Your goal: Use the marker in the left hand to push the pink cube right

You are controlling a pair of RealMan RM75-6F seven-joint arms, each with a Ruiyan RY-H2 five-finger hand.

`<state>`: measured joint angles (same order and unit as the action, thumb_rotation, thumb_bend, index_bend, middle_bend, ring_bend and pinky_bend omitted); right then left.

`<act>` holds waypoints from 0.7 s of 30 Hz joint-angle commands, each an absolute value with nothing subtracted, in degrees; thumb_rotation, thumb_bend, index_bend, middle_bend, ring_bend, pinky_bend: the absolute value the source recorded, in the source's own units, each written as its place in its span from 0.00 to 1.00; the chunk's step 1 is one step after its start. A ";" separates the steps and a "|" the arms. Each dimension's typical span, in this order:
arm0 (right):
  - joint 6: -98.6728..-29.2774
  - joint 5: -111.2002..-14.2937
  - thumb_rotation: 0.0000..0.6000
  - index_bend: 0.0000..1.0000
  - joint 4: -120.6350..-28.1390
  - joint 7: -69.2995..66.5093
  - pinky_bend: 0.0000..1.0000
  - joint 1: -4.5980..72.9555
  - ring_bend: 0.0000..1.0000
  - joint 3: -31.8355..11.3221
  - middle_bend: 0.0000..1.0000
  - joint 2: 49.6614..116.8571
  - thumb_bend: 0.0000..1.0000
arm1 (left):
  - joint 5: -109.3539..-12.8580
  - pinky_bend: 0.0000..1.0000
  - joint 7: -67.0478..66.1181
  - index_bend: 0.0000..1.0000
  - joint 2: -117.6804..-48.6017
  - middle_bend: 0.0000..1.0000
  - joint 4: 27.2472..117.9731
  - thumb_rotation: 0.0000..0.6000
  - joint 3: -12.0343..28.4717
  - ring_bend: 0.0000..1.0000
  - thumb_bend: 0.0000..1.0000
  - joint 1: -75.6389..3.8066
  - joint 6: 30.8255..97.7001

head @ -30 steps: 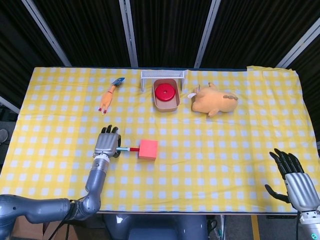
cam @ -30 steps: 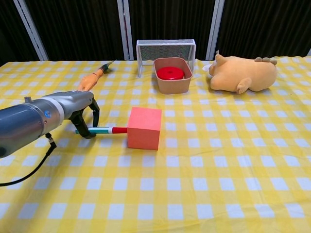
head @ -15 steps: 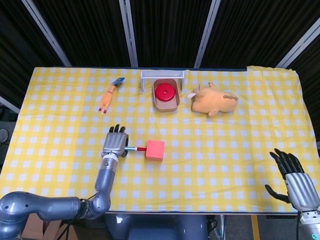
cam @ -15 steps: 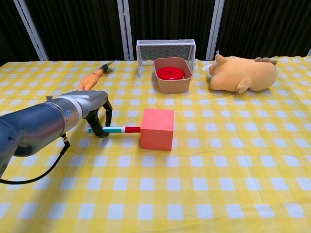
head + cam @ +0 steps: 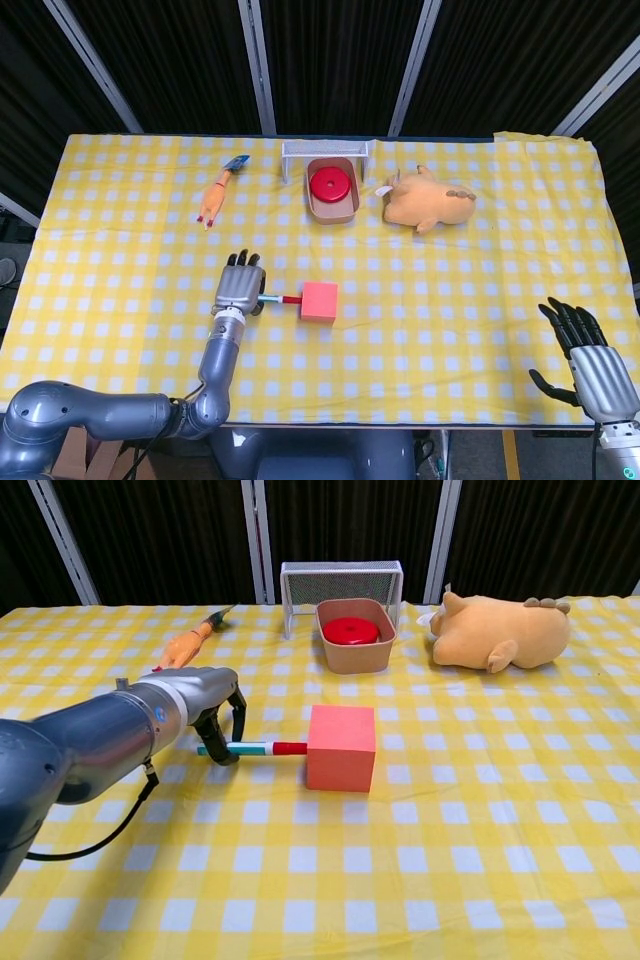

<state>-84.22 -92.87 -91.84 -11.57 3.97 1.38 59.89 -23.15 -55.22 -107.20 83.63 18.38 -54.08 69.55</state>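
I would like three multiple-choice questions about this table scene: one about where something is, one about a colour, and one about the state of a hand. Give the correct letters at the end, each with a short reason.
1. Where does the red disc lie?
A. in the tan bowl
B. on the plush toy
C. beside the rubber chicken

2. What colour is the marker's end at the pink cube?
A. blue
B. red
C. black

3. What is the left hand doing?
A. resting open on the cloth
B. holding the marker
C. gripping the cube

Answers:
1 A: the red disc sits inside the tan bowl.
2 B: the marker ends in red against the pink cube.
3 B: the left hand grips the marker's far end.
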 commanded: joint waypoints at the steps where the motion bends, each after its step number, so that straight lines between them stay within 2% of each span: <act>1: -84.21 -92.89 1.00 0.00 -91.79 -11.56 0.00 3.96 0.00 1.41 0.00 59.90 0.32 | -22.98 0.09 -55.60 0.68 -107.98 0.12 83.07 1.00 18.88 0.00 0.45 -54.87 69.37; 21: -84.07 -92.70 1.00 0.00 -91.67 -12.25 0.00 4.01 0.00 1.40 0.00 59.72 0.32 | -21.05 0.09 -59.54 0.69 -114.12 0.12 79.43 1.00 22.04 0.00 0.45 -61.10 69.39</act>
